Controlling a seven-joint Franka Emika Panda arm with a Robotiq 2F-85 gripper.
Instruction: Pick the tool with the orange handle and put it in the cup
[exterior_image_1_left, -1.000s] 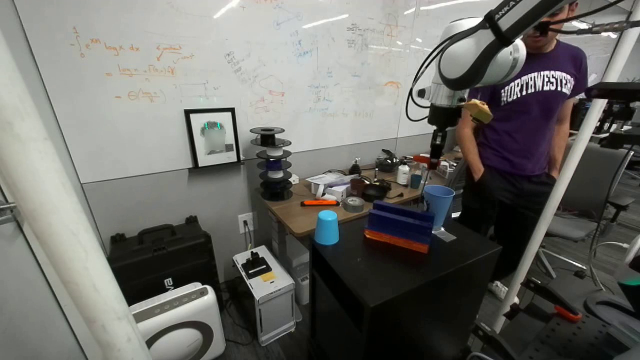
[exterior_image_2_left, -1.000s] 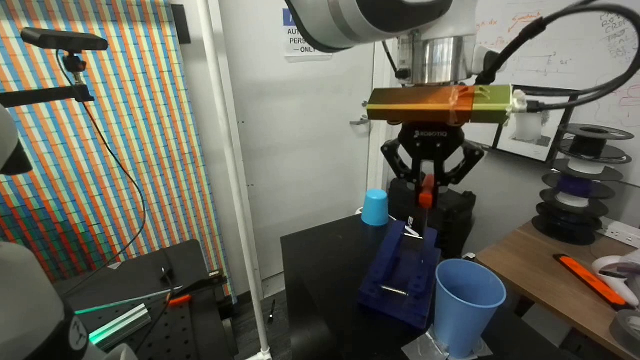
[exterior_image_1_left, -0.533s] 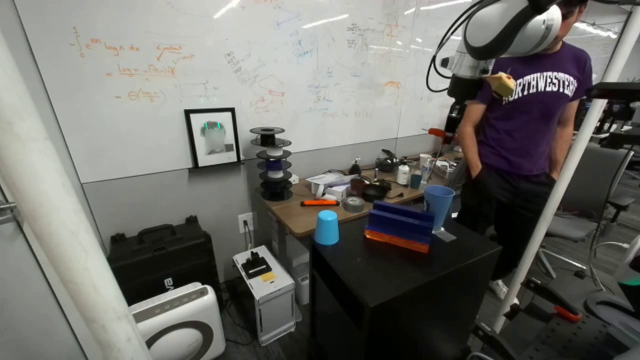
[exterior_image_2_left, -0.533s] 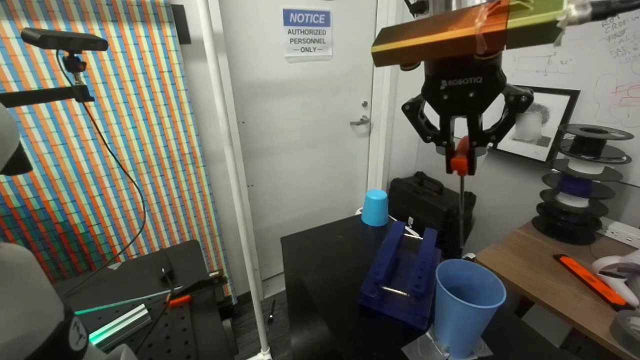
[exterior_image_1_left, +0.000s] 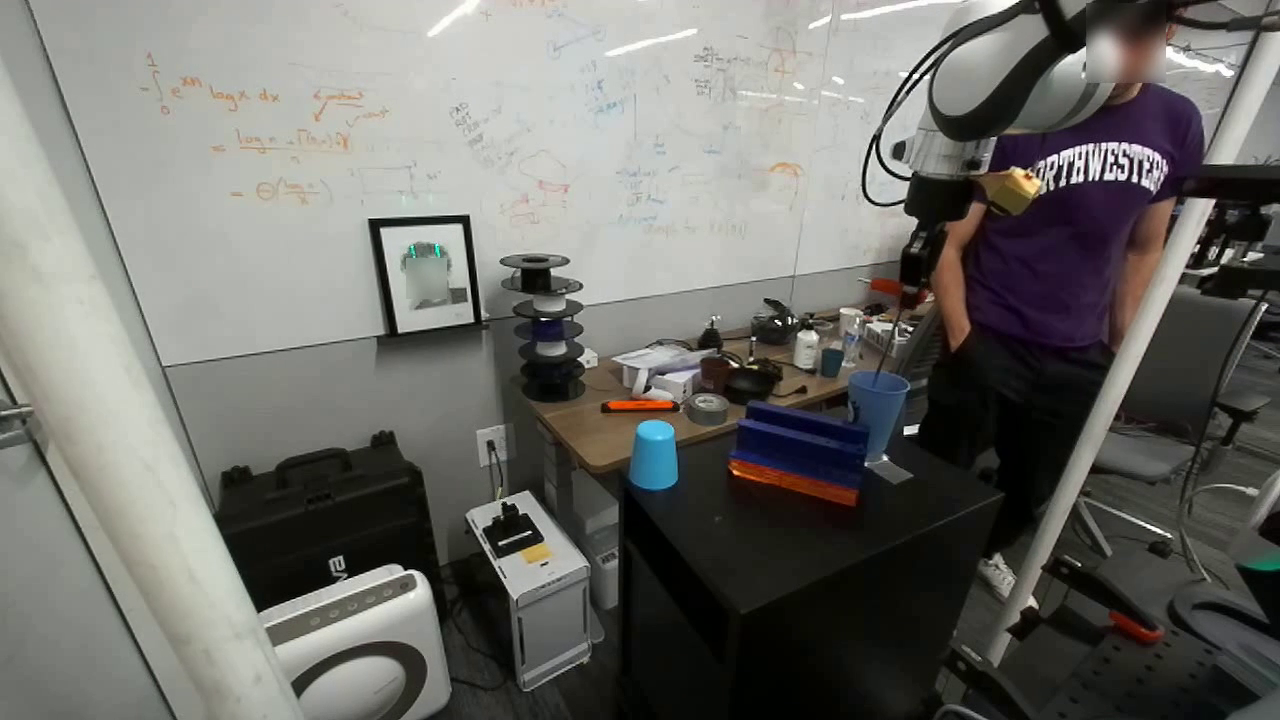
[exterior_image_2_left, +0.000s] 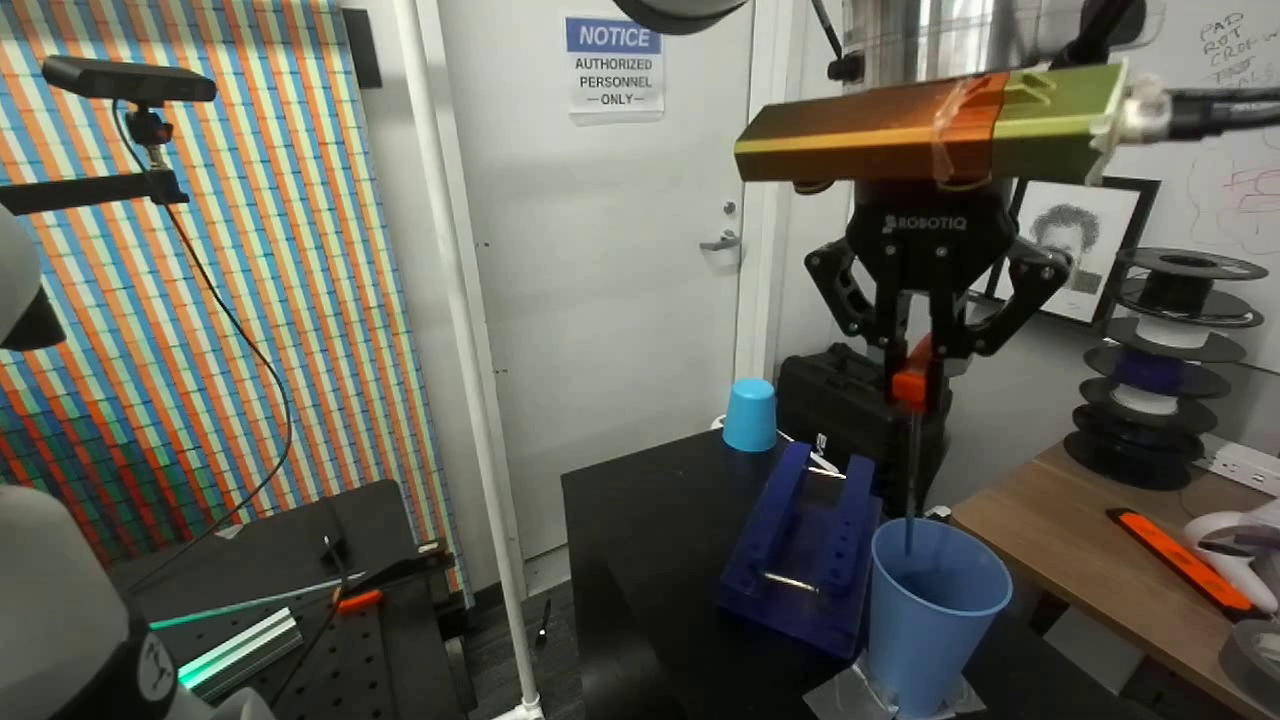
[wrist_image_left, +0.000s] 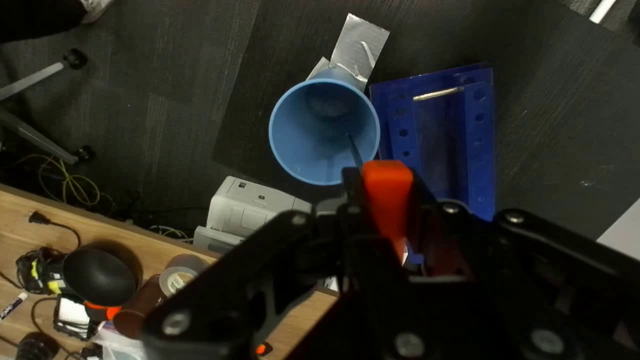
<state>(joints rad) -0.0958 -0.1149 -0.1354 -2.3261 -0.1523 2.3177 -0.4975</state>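
Currently pinches the orange-handled driver (wrist_image_left: 389, 192) in the Robotiq gripper (exterior_image_2_left: 915, 393), with fingers (exterior_image_2_left: 892, 358) closed snug on the handle. Points the shaft (exterior_image_2_left: 913, 470) down at a slight tilt, with the tip (wrist_image_left: 350, 138) inside the mouth of the upright blue cup (exterior_image_2_left: 925, 650). Beyond, shows a dark blue stand (exterior_image_1_left: 800, 450) just beside the cup on the black cabinet (exterior_image_2_left: 640, 540), then an upside-down sky-blue cup (exterior_image_2_left: 750, 415) and, farther off, stacked spools (exterior_image_2_left: 1165, 370) on the wooden desk (exterior_image_2_left: 1060, 520).

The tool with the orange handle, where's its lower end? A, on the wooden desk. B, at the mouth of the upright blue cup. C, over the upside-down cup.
B: the wrist view shows the lower end of the tool ringed by the upright blue cup.
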